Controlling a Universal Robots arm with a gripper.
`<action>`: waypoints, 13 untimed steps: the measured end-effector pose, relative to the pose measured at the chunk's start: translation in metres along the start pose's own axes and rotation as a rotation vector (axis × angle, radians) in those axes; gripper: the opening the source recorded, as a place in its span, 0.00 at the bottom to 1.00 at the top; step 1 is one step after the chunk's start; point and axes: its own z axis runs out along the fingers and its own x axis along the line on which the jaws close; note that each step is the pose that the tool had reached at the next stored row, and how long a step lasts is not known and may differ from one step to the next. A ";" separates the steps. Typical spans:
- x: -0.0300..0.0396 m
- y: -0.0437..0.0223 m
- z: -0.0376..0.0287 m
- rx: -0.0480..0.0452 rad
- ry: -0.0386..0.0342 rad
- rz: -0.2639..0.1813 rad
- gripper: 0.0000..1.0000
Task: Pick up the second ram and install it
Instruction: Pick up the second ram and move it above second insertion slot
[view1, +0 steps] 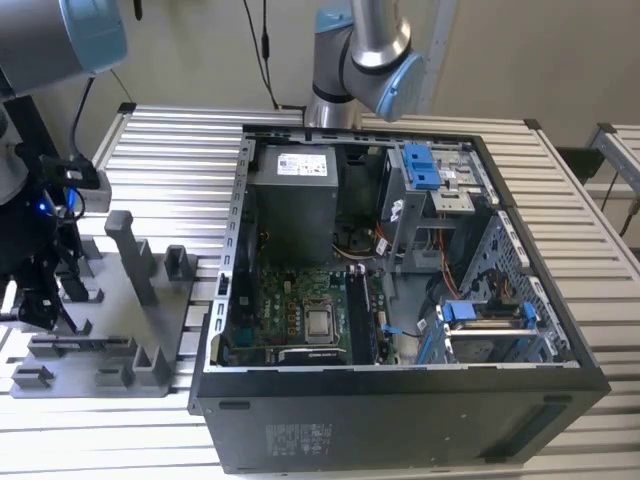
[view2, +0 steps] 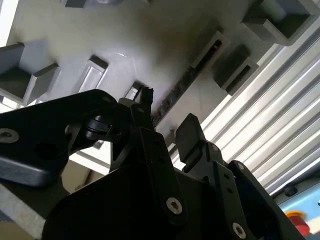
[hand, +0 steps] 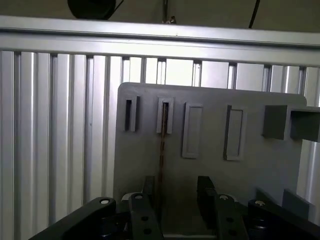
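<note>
The second ram is a thin black stick standing on edge in a slot of the grey fixture plate. In the second wrist view the ram runs along the plate from a slotted post towards my fingers. My gripper is open and low over the plate. Its two black fingers stand on either side of the ram's near end, which is closer to one finger, with a gap on both sides. In the exterior view the gripper hangs over the plate at the exterior view's left.
An open black computer case lies on the ribbed aluminium table, its green motherboard exposed. A second arm stands behind the case. Upright grey posts rise from the fixture plate near my gripper.
</note>
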 end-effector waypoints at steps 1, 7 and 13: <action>0.0005 0.0000 0.0018 0.0000 0.0000 -0.002 0.48; 0.0023 0.0005 0.0127 -0.0003 0.0000 -0.020 0.48; 0.0046 0.0008 0.0233 -0.0008 0.0002 -0.047 0.48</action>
